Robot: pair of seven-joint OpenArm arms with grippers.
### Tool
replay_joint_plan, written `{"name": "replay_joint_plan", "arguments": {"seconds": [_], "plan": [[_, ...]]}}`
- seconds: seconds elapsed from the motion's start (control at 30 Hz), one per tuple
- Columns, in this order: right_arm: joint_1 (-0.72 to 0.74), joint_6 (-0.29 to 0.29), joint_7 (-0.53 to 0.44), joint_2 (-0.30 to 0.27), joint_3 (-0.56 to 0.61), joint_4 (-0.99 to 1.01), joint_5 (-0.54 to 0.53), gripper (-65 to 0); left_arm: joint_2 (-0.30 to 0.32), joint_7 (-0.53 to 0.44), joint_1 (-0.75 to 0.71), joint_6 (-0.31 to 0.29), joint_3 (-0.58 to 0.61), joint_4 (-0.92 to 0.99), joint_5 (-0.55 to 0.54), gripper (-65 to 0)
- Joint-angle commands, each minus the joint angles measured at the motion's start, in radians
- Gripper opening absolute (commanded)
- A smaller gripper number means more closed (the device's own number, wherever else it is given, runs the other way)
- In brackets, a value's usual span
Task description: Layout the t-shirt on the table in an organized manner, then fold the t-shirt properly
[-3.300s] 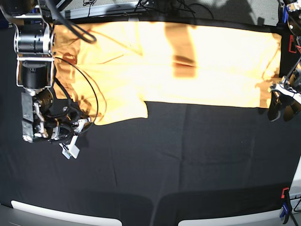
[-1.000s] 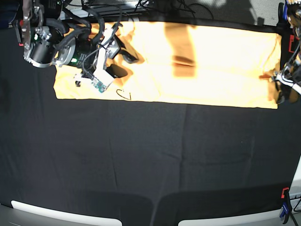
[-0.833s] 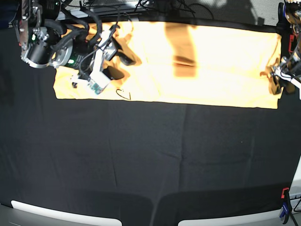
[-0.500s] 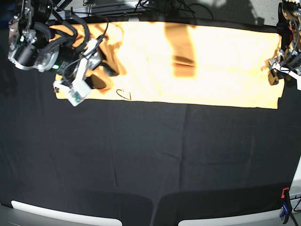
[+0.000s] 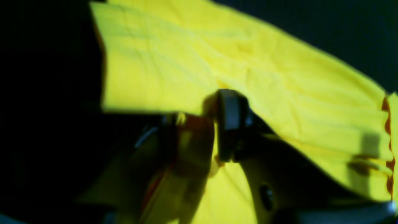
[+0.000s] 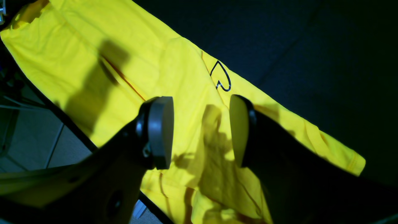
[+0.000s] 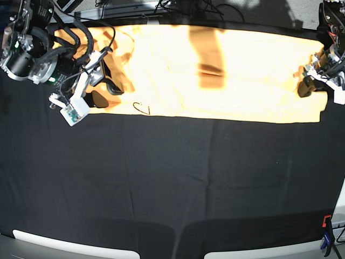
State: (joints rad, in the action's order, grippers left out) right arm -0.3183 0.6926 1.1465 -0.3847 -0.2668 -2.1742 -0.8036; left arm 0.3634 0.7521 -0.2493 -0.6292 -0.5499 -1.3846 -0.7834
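The pale orange-yellow t-shirt [image 7: 215, 70] lies as a long folded band along the far side of the black table [image 7: 172, 183]. A small black heart outline [image 7: 142, 108] marks its near edge. My right gripper [image 7: 105, 90] is open and empty, hovering over the shirt's left end. In the right wrist view the open gripper [image 6: 200, 130] frames bare cloth [image 6: 93, 62] below the heart [image 6: 220, 76]. My left gripper [image 7: 306, 86] is at the shirt's right end. In the left wrist view this gripper [image 5: 205, 130] is closing on a fold of the shirt [image 5: 186, 68].
Cables and a metal rail [image 7: 135, 8] run along the table's far edge. A red-and-black clamp [image 7: 326, 222] sits at the front right corner. White strips [image 7: 70, 247] line the front edge. Floor [image 6: 28, 140] shows beyond the far table edge.
The shirt's lower left flap has been folded up into the band. My right gripper has moved up and farther back, open. My left gripper has shifted left and farther back.
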Motion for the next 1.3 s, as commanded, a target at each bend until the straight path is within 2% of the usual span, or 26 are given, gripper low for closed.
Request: {"name": "replay_joint_plan", "arguments": {"seconds": [0.0, 0.07, 0.13, 0.17, 0.3, 0.37, 0.47, 0.53, 0.7, 0.8, 0.93, 1.0, 1.1, 1.2, 1.27], "plan": [[0.008, 0.006, -0.023, -0.011, -0.007, -0.019, -0.015, -36.9, 0.019, -0.033, 0.003, -0.008, -0.006, -0.014, -0.022, -54.1], [0.008, 0.006, -0.023, -0.011, -0.007, -0.019, -0.015, -36.9, 0.019, -0.042, 0.003, -0.008, -0.006, -0.014, -0.006, -65.0], [0.008, 0.006, -0.024, -0.011, -0.007, -0.019, -0.015, -36.9, 0.019, -0.042, 0.003, -0.006, -0.006, -0.014, 0.037, -65.0], [0.008, 0.006, -0.024, -0.011, -0.007, -0.019, -0.015, -36.9, 0.019, -0.047, 0.003, 0.016, -0.007, -0.014, 0.058, -65.0], [0.008, 0.006, -0.023, -0.011, -0.007, -0.019, -0.040, -36.9, 0.020, -0.129, 0.003, 0.206, -0.008, -0.014, 0.186, -65.0], [0.008, 0.006, -0.024, -0.011, -0.007, -0.019, -0.045, -36.9, 0.020, -0.131, 0.005, 0.241, -0.008, -0.014, 0.219, -65.0], [0.008, 0.006, -0.037, -0.011, -0.007, -0.019, -0.043, -36.9, 0.019, -0.089, 0.005, 0.241, -0.008, -0.028, 0.204, -65.0], [0.008, 0.006, -0.042, -0.011, -0.007, -0.019, -0.033, -36.9, 0.019, -0.043, -0.001, 0.241, -0.008, -0.070, 0.156, -65.0], [0.008, 0.006, -0.063, -0.011, -0.007, -0.018, 0.051, -36.9, 0.000, 0.006, -0.043, 0.241, -0.008, -0.280, 0.094, -65.0], [0.008, 0.006, -0.102, -0.011, -0.007, -0.016, 0.107, -36.9, -0.068, 0.047, -0.079, 0.241, -0.005, -0.423, 0.081, -65.0], [0.008, 0.006, -0.159, -0.011, -0.007, -0.001, 0.177, -36.9, -0.209, 0.110, -0.115, 0.239, 0.011, -0.537, -0.007, -65.0], [0.019, 0.006, -0.174, -0.011, -0.007, 0.008, 0.238, -36.9, -0.259, 0.130, -0.122, 0.236, 0.055, -0.561, -0.014, -65.0], [0.072, 0.006, -0.177, -0.012, -0.009, 0.039, 0.356, -36.9, -0.280, 0.149, -0.121, 0.233, 0.167, -0.567, -0.013, -65.0], [0.140, -0.063, -0.187, -0.012, -0.019, 0.092, 0.441, -36.9, -0.280, 0.150, -0.119, 0.233, 0.295, -0.567, 0.014, -65.0], [0.175, -0.077, -0.190, -0.014, -0.034, 0.136, 0.465, -36.9, -0.280, 0.150, -0.119, 0.234, 0.370, -0.567, 0.041, -65.0]]}}
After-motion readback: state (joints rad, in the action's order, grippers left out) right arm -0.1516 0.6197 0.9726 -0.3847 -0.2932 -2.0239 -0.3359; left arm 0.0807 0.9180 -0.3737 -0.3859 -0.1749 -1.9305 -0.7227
